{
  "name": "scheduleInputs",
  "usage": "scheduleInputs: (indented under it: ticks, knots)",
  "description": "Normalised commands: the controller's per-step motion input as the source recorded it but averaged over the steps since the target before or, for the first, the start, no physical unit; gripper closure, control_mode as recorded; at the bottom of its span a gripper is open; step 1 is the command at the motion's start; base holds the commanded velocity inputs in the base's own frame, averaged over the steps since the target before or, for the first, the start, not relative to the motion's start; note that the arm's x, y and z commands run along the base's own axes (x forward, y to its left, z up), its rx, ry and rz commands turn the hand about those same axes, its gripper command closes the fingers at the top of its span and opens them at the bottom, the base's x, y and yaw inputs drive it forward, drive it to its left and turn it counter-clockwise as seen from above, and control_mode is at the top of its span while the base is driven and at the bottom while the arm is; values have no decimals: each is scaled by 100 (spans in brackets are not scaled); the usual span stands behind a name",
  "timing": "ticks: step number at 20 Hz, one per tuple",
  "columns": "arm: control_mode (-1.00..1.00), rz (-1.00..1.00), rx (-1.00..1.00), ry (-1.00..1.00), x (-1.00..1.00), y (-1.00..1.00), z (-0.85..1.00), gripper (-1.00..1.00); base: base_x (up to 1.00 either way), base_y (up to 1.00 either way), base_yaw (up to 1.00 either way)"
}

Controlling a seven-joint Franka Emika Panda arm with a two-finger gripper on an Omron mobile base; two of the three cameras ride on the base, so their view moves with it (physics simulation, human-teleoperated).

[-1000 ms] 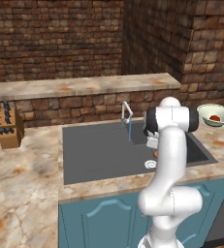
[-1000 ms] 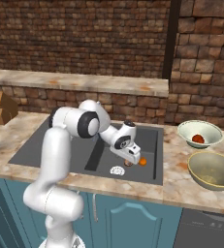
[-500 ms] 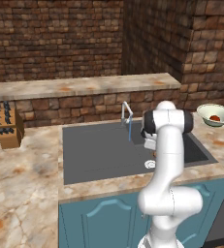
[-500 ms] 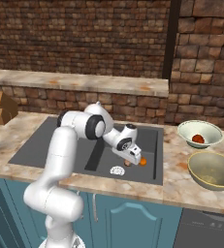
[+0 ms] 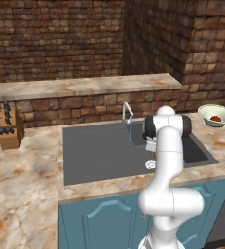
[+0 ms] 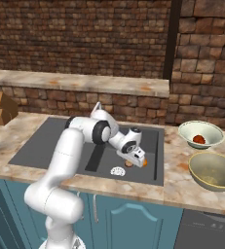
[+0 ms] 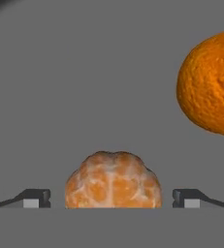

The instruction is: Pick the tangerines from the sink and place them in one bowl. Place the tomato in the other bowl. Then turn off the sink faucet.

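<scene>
No writing readable anywhere. Knife block (image 5: 7,127) far left on the bench (image 5: 21,194). My gripper (image 7: 111,198) is low in the sink (image 5: 99,155), jaws wide, the paler tangerine (image 7: 113,180) between them, untouched. Bright tangerine (image 7: 208,82) lies apart to the right. Tomato (image 6: 198,139) sits in the cream bowl (image 6: 200,128); olive-tan bowl (image 6: 216,160) beside it.

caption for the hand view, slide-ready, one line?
Open tool straddling the paler tangerine on the sink floor, bright orange tangerine beside it.
</scene>
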Motion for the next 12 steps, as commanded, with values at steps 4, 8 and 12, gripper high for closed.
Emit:
scheduleInputs:
  ticks: [4, 8, 12]
  knots:
    - [-100, 0, 0, 0, -3, -1, -20, -100, 0, 0, 0]
    - [-100, 0, 0, 0, -1, 0, -15, 100, 0, 0, 0]
    - [-100, 0, 0, 0, -2, 1, -14, 100, 0, 0, 0]
